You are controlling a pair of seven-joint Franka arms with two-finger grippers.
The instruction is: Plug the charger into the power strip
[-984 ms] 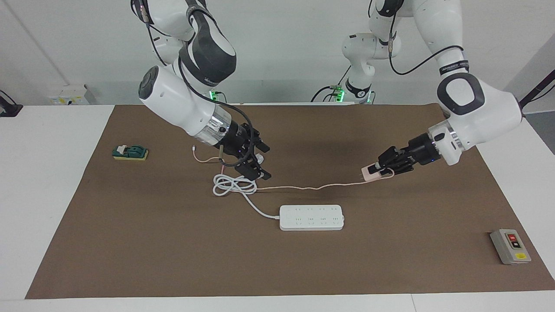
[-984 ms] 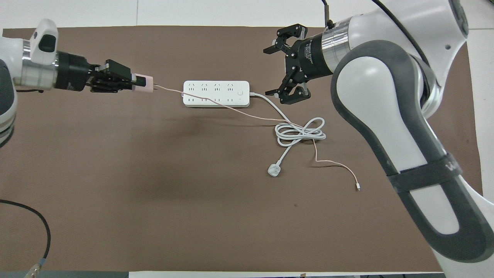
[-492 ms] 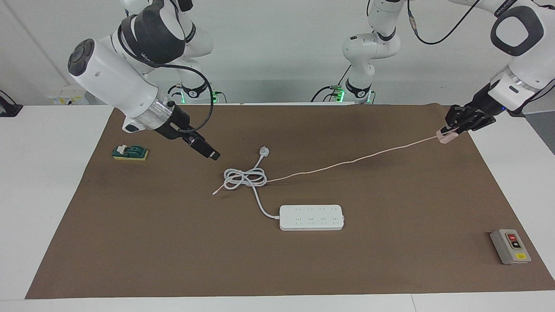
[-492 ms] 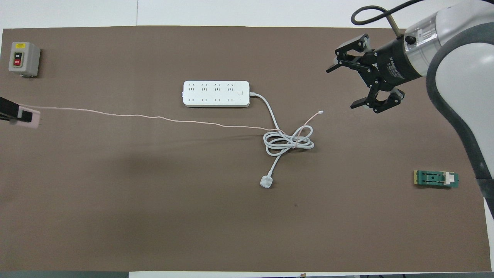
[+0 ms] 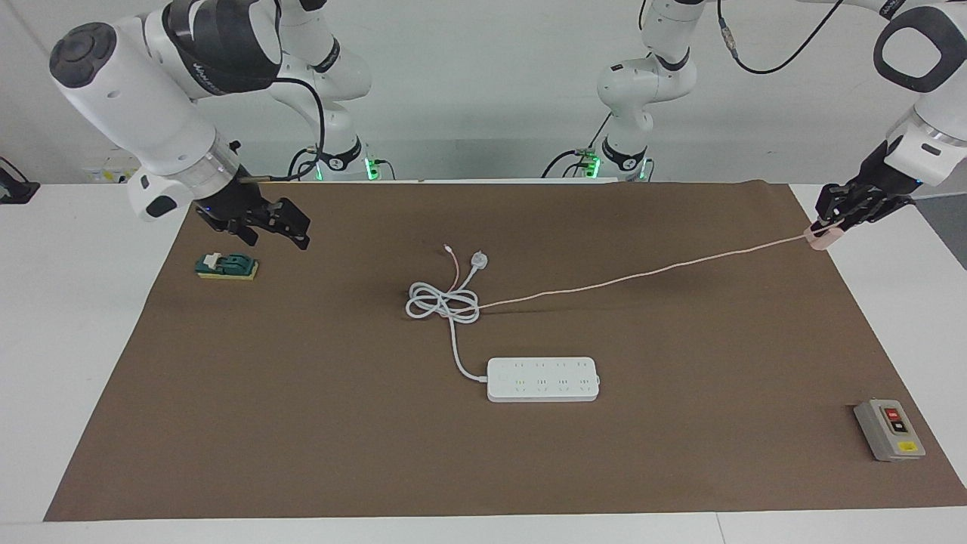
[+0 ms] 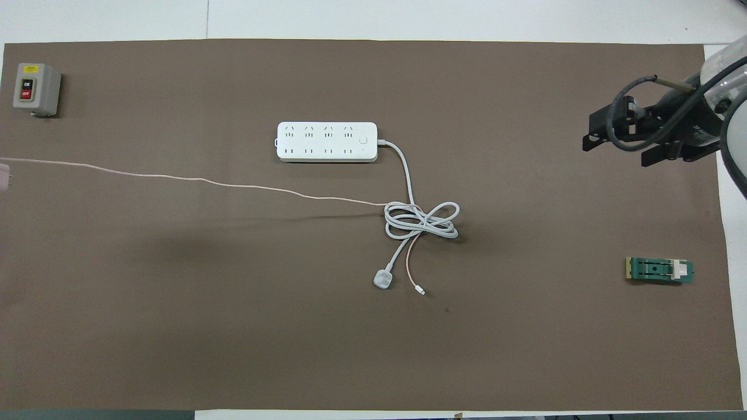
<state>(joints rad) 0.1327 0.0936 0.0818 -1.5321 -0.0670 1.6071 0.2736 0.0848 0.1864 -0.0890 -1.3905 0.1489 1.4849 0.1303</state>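
Pale-pink charger (image 5: 822, 237), white power strip (image 5: 543, 379), brown mat (image 5: 302, 423), green block (image 5: 227, 266)

A grey box with a red-and-black switch and a yellow label (image 5: 889, 430) sits at the left arm's end of the brown mat (image 5: 302, 423). A small green block on a yellow base (image 5: 227, 266) lies at the right arm's end. The white worktop (image 5: 68, 317) carries the mat.

- left gripper (image 5: 825, 230): raised over the mat's edge at the left arm's end, fingers clamped on the charger (image 5: 822, 237), forearm sloping down from above.
- right gripper (image 5: 281, 228): hovers at the right arm's end, jaws spread wide, wrist angled downward.
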